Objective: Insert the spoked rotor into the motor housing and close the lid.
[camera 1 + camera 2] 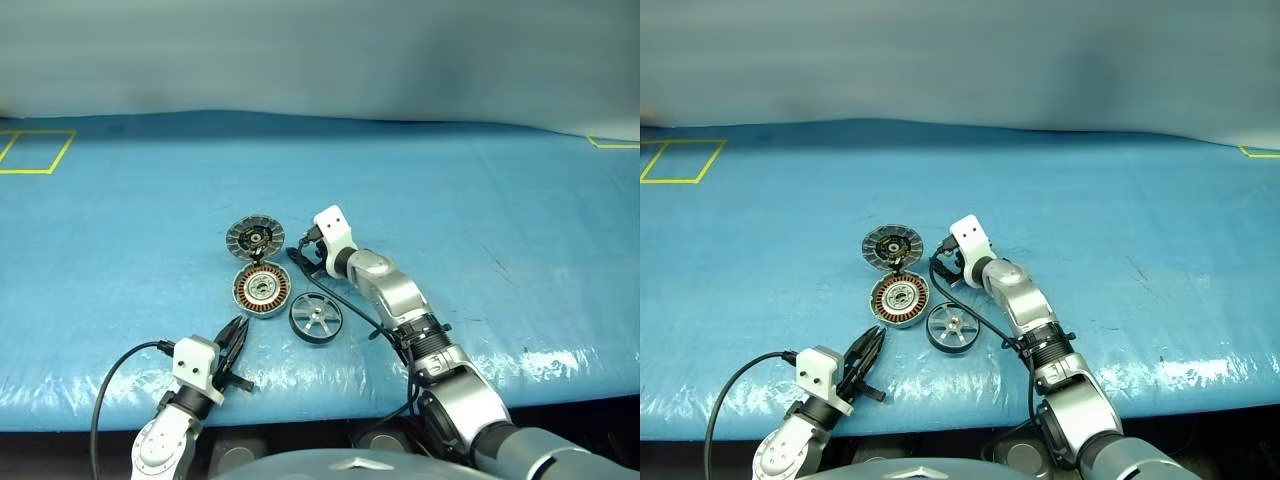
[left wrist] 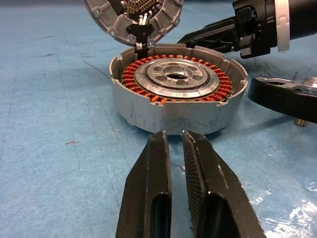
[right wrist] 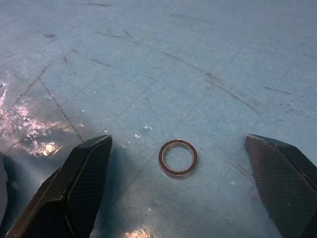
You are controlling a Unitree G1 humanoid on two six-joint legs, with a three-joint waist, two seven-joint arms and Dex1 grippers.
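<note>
The motor housing [image 1: 262, 290] lies open on the blue table, its copper coils [image 2: 143, 67] facing up. Its lid [image 1: 253, 238] is hinged back at the far edge, inner face showing. The spoked rotor [image 1: 316, 318] lies flat just right of the housing. My left gripper [image 2: 176, 136] is shut and empty, low over the table just in front of the housing. My right gripper [image 1: 300, 255] is open, just right of the lid and housing. In the right wrist view a small metal ring [image 3: 178, 158] lies on the table between its fingers [image 3: 84, 173].
The blue table [image 1: 480, 220] has free room all round the parts. Yellow tape marks sit at the far left [image 1: 35, 150] and far right [image 1: 615, 142]. A black cable [image 1: 110, 370] loops from my left wrist over the front edge.
</note>
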